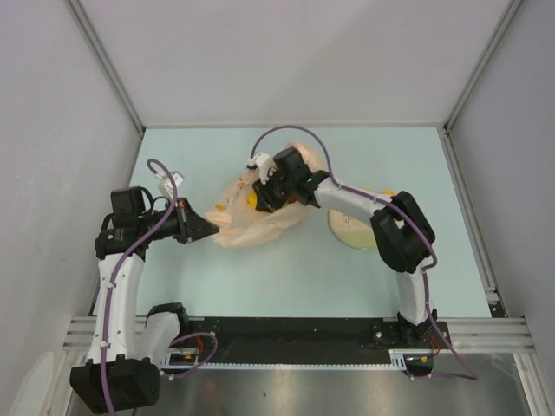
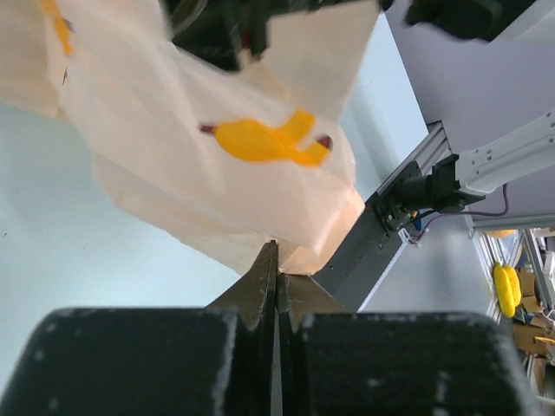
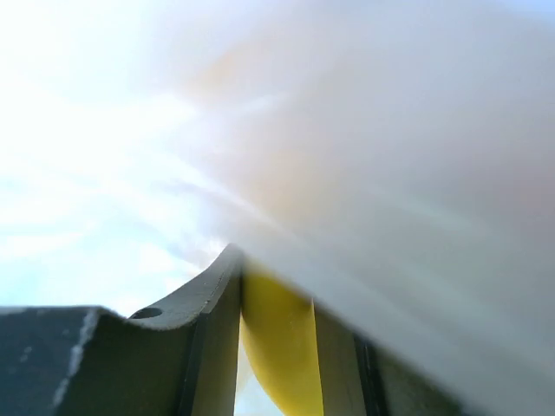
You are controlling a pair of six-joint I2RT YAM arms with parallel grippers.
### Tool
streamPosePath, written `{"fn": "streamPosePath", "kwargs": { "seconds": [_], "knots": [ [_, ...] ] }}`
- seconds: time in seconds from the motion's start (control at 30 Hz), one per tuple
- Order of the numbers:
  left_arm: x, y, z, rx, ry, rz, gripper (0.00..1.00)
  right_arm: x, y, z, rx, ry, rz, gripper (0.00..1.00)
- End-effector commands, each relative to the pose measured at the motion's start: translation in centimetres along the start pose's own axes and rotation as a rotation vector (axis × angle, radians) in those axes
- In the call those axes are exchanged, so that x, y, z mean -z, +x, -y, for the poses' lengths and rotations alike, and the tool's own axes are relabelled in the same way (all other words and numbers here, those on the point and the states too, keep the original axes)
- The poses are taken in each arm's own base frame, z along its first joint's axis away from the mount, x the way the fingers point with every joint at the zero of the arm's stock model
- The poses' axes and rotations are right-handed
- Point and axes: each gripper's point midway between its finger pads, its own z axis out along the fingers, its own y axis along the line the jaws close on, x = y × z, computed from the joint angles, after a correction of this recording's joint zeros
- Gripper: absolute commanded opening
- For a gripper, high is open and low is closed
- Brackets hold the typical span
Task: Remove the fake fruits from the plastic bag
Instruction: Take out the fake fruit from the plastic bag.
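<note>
The peach plastic bag (image 1: 251,227) lies crumpled mid-table. My left gripper (image 1: 212,230) is shut on its near-left edge; in the left wrist view the fingertips (image 2: 277,260) pinch the bag's film (image 2: 199,95), which carries an orange print mark (image 2: 264,143). My right gripper (image 1: 260,198) reaches into the bag's mouth from the right. In the right wrist view it (image 3: 277,299) is shut on a smooth yellow fruit (image 3: 277,347), with blurred bag film (image 3: 390,173) draped over it. A bit of yellow (image 1: 252,199) shows at the mouth. Other fruits are hidden.
A round cream plate (image 1: 351,232) sits right of the bag, partly under the right arm. A small yellow object (image 1: 388,192) shows just behind that arm. The black rail (image 1: 295,334) with the arm bases runs along the near edge.
</note>
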Motion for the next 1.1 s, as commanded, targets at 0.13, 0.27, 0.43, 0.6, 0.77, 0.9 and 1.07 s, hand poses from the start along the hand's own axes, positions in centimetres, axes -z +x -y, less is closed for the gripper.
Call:
{"fn": "streamPosePath", "kwargs": {
  "seconds": [0.13,0.27,0.43,0.6,0.77,0.9,1.07],
  "knots": [
    [0.1,-0.9,0.5,-0.056,0.025,0.035,0.00,6.7,-6.0,1.1,-0.127,0.125,0.165,0.22],
    [0.3,-0.9,0.5,-0.062,0.021,0.032,0.00,5.7,-5.3,2.7,-0.177,0.246,0.185,0.27],
    [0.2,-1.2,0.1,-0.079,0.004,0.043,0.00,2.1,-2.6,2.4,-0.155,0.256,0.120,0.33],
    [0.5,-0.9,-0.1,-0.118,-0.028,0.043,0.00,-0.2,1.4,2.6,-0.145,0.253,0.024,0.52],
    [0.7,-0.1,-0.4,-0.158,-0.050,0.030,0.00,0.9,2.4,1.4,-0.079,0.166,-0.018,0.69],
    [0.9,0.3,-0.5,-0.164,-0.059,0.028,0.00,1.3,4.5,0.5,-0.023,0.120,-0.103,0.72],
    [0.7,0.2,-0.5,-0.159,-0.055,0.027,0.00,0.4,7.2,1.4,0.016,0.173,-0.157,0.70]
  ]
}}
